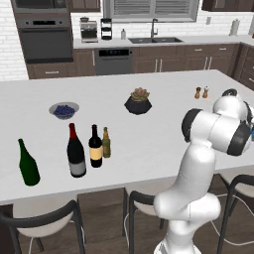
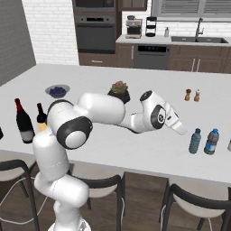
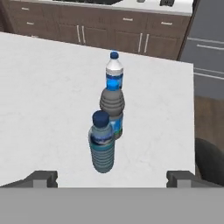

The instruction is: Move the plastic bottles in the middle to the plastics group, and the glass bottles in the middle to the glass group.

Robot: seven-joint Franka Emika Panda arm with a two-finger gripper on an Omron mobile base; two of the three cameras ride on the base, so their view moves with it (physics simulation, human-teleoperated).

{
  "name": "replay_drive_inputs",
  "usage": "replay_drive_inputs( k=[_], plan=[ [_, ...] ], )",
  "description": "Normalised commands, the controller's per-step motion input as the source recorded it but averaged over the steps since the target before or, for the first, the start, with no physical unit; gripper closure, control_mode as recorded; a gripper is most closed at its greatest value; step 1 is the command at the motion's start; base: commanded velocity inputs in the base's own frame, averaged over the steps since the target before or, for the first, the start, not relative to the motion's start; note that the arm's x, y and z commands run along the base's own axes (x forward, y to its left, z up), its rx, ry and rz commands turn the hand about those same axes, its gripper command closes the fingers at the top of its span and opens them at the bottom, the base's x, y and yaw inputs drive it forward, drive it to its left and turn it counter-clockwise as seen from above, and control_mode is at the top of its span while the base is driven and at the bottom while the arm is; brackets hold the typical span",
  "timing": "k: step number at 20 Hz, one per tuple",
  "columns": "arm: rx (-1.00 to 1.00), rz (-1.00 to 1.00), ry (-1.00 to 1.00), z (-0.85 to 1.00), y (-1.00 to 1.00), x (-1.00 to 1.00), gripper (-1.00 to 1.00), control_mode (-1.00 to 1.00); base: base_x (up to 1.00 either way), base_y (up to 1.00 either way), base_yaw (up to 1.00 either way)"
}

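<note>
Left base view: white island surface (image 1: 163,144), front edge running along the bottom above the stools. Near that front edge, left to right: tall plain green wine bottle (image 1: 28,163); bigger dark bottle with red neck foil and grey label (image 1: 76,152), well apart from it; black wine bottle with tan-yellow label (image 1: 95,147) just beside; slim olive-brown glass bottle (image 1: 106,143) close against that. Open surface from there to the arm.

Right base view: arm reaching right over the surface, gripper (image 2: 179,127) above bare top; finger spacing cannot be told here. Short translucent blue plastic bottle with dark cap (image 2: 195,141) and grey bottle with blue label (image 2: 211,141) upright just beside each other, near the front edge.

Hand view: gripper fingertips (image 3: 41,178) spread wide, holding nothing. Short blue bottle nearest, two bottles lined up behind it, near the right edge of the surface.
</note>
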Motion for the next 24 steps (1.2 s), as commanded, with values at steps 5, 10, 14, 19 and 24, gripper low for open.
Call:
replay_drive_inputs(
  k=[5, 10, 14, 19, 24],
  plan=[
    [-0.03, 0.00, -0.05, 1.00, 0.03, 0.16, -1.00, -1.00, 0.00, 0.00, 0.00],
    [0.02, 0.00, -0.06, 1.00, -0.01, 0.02, -1.00, -1.00, 0.00, 0.00, 0.00],
    [0.12, 0.00, -0.11, 1.00, -0.25, 0.00, -1.00, -1.00, 0.00, 0.00, 0.00],
    [0.14, 0.10, -0.09, 0.78, 0.04, -0.24, -1.00, -1.00, 0.00, 0.00, 0.00],
    [0.03, 0.39, 0.01, -0.01, 0.84, 0.00, -1.00, -1.00, 0.00, 0.00, 0.00]
  ],
)
